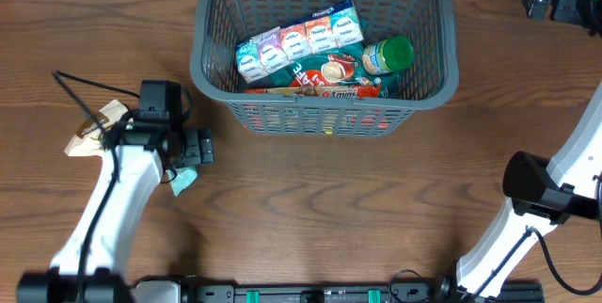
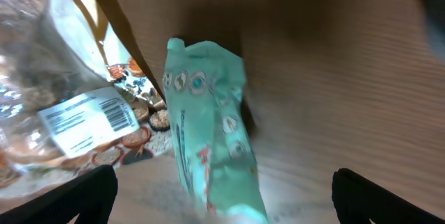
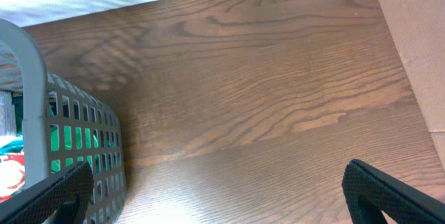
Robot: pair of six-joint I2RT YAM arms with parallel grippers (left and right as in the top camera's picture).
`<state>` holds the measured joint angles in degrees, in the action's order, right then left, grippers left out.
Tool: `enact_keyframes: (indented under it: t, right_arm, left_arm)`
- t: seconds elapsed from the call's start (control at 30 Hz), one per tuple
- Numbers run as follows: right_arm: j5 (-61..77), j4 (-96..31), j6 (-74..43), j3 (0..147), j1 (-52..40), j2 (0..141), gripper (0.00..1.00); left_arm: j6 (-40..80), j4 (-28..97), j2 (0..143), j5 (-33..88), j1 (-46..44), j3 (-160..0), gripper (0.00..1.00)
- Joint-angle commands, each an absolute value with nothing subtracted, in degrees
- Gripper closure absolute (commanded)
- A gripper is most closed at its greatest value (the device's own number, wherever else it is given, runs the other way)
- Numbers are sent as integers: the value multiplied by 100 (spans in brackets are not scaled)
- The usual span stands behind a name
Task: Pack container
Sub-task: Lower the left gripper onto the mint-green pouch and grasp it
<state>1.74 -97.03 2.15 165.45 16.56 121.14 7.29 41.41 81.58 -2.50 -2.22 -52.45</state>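
At table left, the left gripper [image 2: 222,186] hangs over a teal packet [image 2: 212,133], jaws spread wide and gripping nothing. The packet lies on the table [image 1: 376,199] between the fingers, one end pointing toward the wrist camera. A clear bag [image 2: 62,92] sits just beside it.

Step looks like picking the teal packet. Advice:
- Come straight down with the fingers on either side of the narrow width.
- Pinch mid-length; the packet is limp and will sag.
- Keep the near finger off the clear bag so it isn't dragged along.
- Lift clear of the rim before moving over the basket [image 1: 199,63].

The basket stands at table top-centre, well apart from the packet. It already holds a row of small cartons [image 1: 299,41], a green-lidded jar [image 1: 388,56] and a red packet [image 1: 320,91]. The right gripper [image 3: 215,186] idles spread apart over bare table beside the basket wall.

Writing:
- The clear bag has a white barcode label; digits are unreadable.
- The red packet maybe reads "3 mins".
- Carton logos are too small to read, and the teal print is blurred.
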Motion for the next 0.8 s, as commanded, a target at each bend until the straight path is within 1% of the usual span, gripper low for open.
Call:
enact_keyframes:
  t: [0.0,0.23,0.77]
  right_arm:
    - [198,-9714,287,16551,1686,12164,1]
    - [198,-9723,287,16551,1686,12164,1]
    - [196,-9723,287,16551,1686,12164,1]
  left_arm:
    - [781,4003,8565,-174,-49,-5249,1]
    - [775,3577,9179,220,167,-5249,1]
    - [781,3334,9898,261,169,-5216,1]
